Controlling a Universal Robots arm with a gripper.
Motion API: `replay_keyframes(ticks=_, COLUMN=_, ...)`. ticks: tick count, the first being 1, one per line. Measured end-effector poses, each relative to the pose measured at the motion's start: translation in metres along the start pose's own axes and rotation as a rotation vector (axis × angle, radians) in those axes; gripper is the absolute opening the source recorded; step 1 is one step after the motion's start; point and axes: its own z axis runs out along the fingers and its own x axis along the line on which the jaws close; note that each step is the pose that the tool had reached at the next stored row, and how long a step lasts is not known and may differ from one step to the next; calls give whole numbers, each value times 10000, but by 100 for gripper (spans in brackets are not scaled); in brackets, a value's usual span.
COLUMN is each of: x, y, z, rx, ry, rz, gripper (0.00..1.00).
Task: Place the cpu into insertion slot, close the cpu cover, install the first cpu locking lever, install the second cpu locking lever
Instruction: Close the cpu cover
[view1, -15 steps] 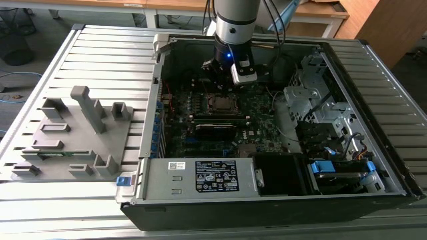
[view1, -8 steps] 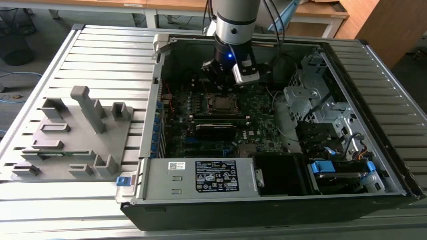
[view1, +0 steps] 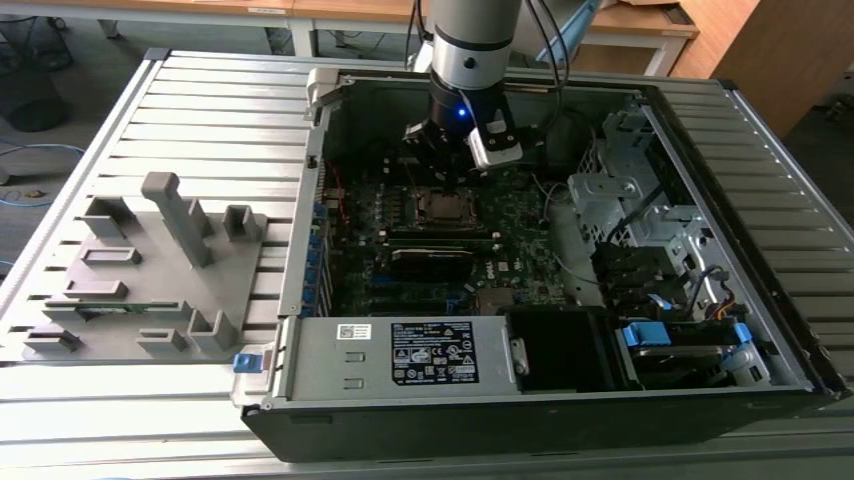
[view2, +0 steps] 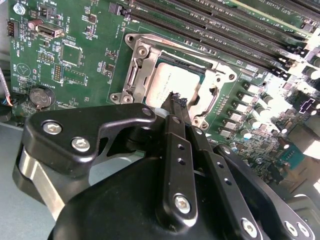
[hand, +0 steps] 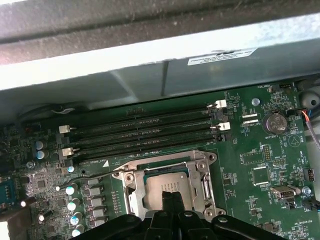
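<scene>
The cpu (view2: 167, 80) (hand: 159, 192) lies flat in the insertion slot (view1: 441, 207) on the green motherboard inside the open computer case. The silver cpu cover (view2: 141, 64) (hand: 131, 186) lies down around it, and the chip's dull metal top shows through the window. My gripper (view2: 177, 100) (hand: 171, 191) hangs right over the chip's edge with its black fingers pressed together, nothing between them. In the exterior view the gripper (view1: 447, 168) stands just above the socket. Whether the tips touch the chip I cannot tell.
Long black memory slots (hand: 142, 132) run beside the socket. A coin battery (hand: 274, 122) and capacitors (hand: 72, 205) sit on the board. The case walls (view1: 318, 150), a drive cage (view1: 627, 190) and a power supply (view1: 434, 352) ring the board. A grey fixture (view1: 147, 270) lies at the exterior view's left.
</scene>
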Motion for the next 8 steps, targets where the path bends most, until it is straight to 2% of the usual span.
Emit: replay_keyframes(ticks=8, x=0, y=0, z=0, rx=-1, ry=1, rz=-59, gripper=10)
